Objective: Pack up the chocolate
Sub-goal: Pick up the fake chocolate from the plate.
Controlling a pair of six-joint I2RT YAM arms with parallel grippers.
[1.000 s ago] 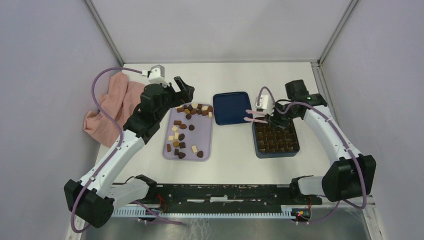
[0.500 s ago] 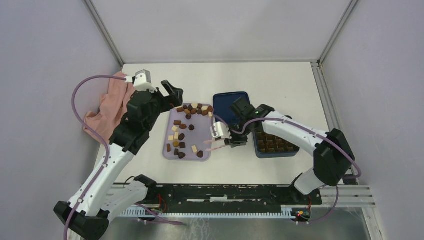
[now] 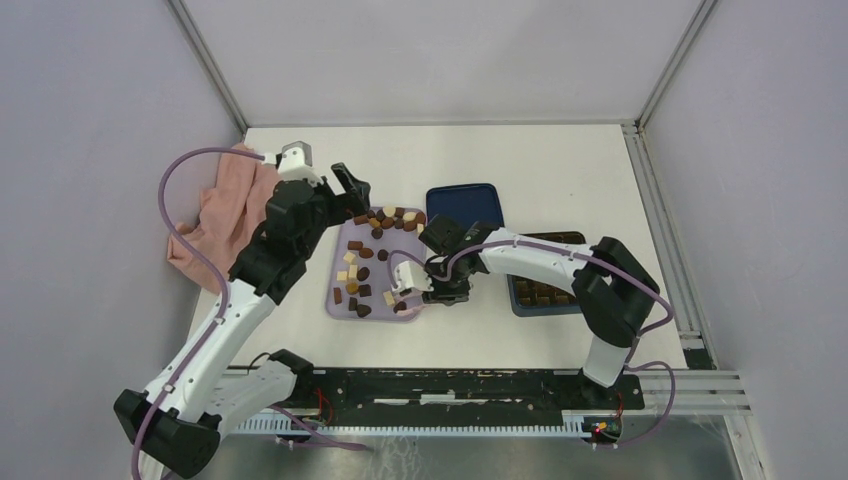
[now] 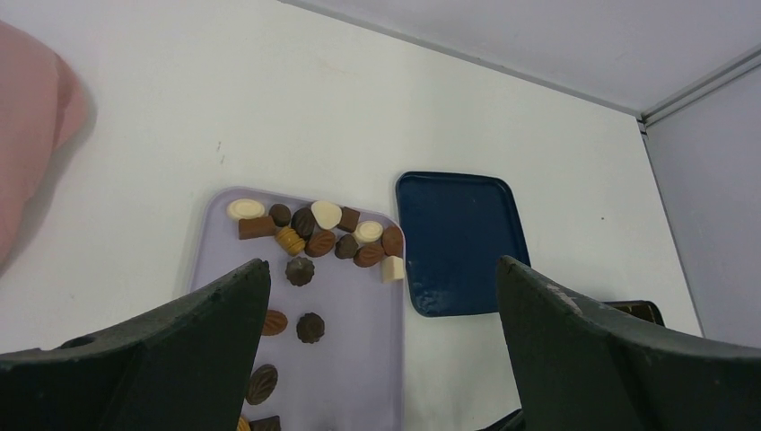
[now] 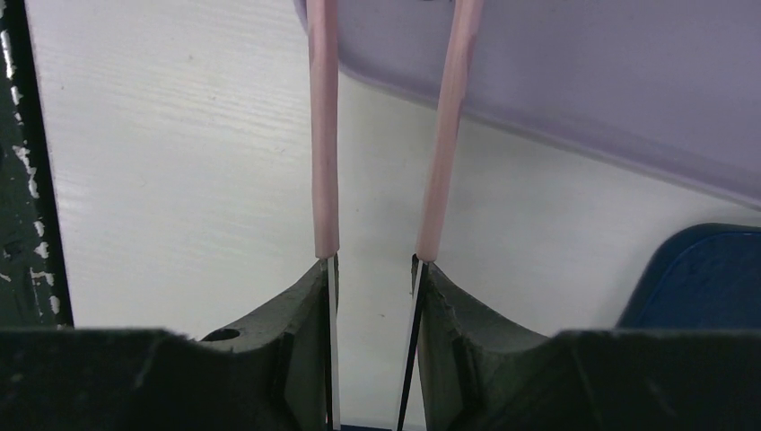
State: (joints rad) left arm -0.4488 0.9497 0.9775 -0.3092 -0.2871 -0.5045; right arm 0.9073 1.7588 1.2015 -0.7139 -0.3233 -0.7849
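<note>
Several pieces of chocolate, dark, mid brown and cream, lie scattered on the lilac tray. My left gripper hangs wide open above the tray's far end, with nothing between its fingers. My right gripper is low at the tray's near right corner. It is shut on pink-tipped tweezers. The tweezer prongs stand apart and hold nothing, and their tips run out of the right wrist view. The dark blue box with brown compartments sits to the right, partly hidden by the right arm.
A flat dark blue lid lies just beyond the right arm, between tray and box. A pink cloth is bunched at the table's left edge. The black base rail runs along the near edge.
My right arm has swung left from over the box to the tray's near right corner, carrying the tweezers. The left gripper has shifted slightly and stayed open.
</note>
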